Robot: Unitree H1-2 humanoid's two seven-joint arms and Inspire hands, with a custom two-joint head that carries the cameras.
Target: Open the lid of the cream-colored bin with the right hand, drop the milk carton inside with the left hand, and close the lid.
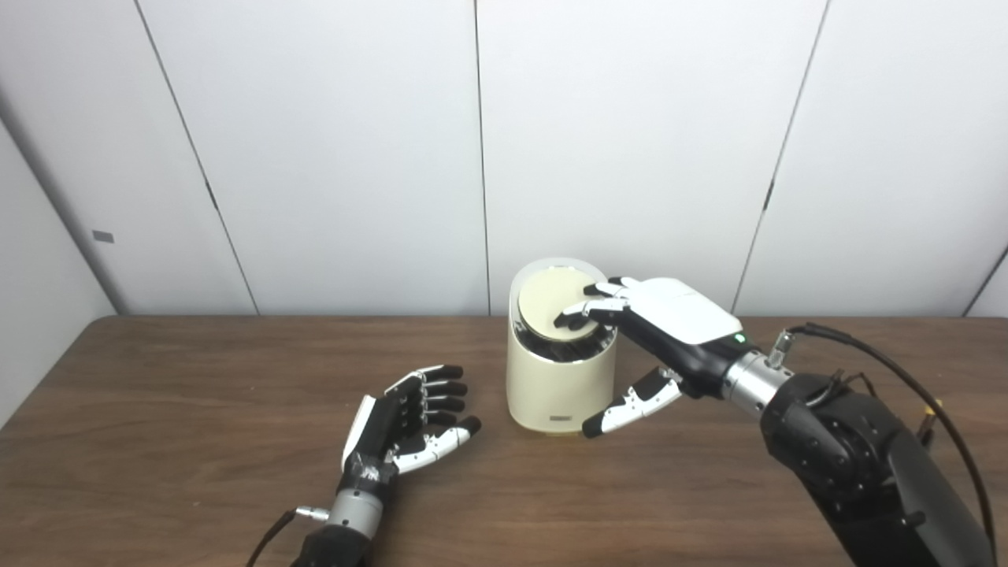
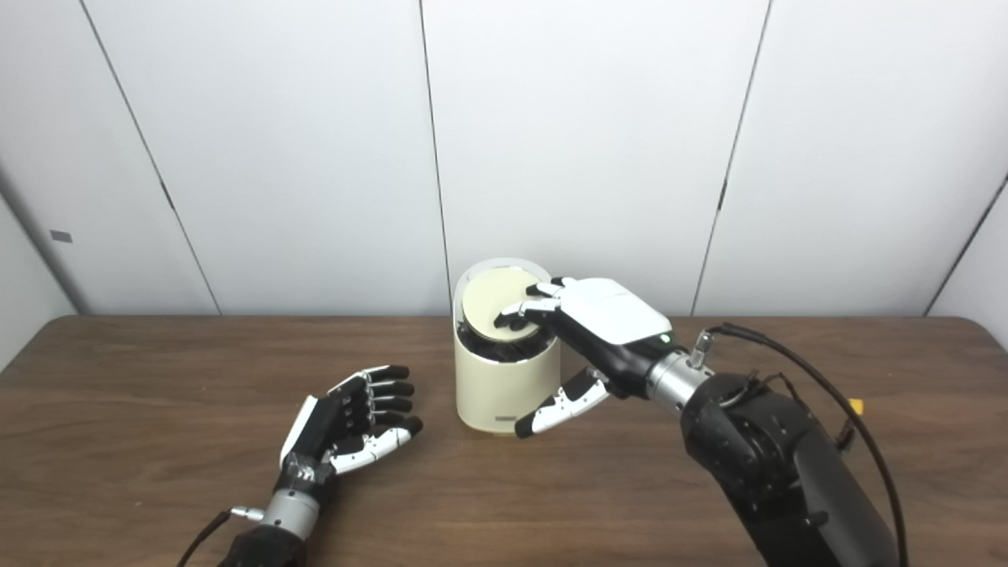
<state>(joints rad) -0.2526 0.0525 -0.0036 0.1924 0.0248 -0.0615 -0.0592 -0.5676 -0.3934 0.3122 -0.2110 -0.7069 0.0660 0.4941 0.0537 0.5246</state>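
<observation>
**Right hand on the bin lid, left hand idle**

Lower left of the frame: left hand (image 1: 409, 425) low over the brown wooden table (image 1: 157, 441), palm turned inward, fingers spread and released, grasping nothing; a thin cable trailing from its wrist toward the bottom edge.

Centre of the frame: cream-colored bin (image 1: 559, 386) upright on the table, near the far edge, just right of the left hand and clear of it. Round lid (image 1: 551, 303) tilted up toward the camera, pale disc facing forward, a glossy black band showing beneath its lower edge at the bin's mouth.

Right of centre: right hand (image 1: 654, 331) reaching in over the bin's top from the right, dark fingertips (image 1: 571, 319) pressed against the face of the tilted lid, fingers extended rather than clenched, not wrapped around anything; thumb pointing down beside the bin's right wall, close to it, contact impossible to tell. Green light glowing on the back of the wrist.

Lower right: bulky black forearm with a looping black cable.

Behind everything: plain white wall panels (image 1: 630, 142) across the upper frame. Milk carton nowhere visible in either view.
</observation>
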